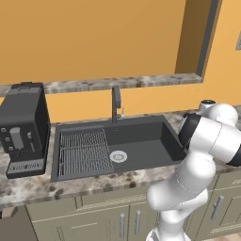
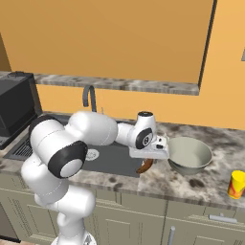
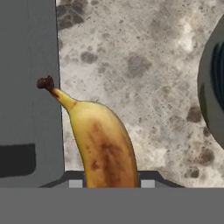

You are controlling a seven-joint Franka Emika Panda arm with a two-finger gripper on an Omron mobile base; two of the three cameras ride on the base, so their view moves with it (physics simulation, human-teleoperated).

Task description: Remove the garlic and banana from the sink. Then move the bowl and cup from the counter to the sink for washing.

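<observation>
The pincer (image 2: 149,160) is clenched on the banana (image 3: 105,146), which hangs below it over the speckled bench (image 3: 144,65), just right of the sink (image 1: 141,146) edge and just left of the bowl (image 2: 190,155). In the hand view the fruit's long axis runs straight out from between the jaws, stem tip nearest the sink's rim. Open bench lies beneath and ahead; the bowl crowds one side, the basin edge the other. A release likely wants the fruit lowered onto the strip between them. The yellow cup (image 2: 236,184) stands well apart near the bench's front edge.
</observation>
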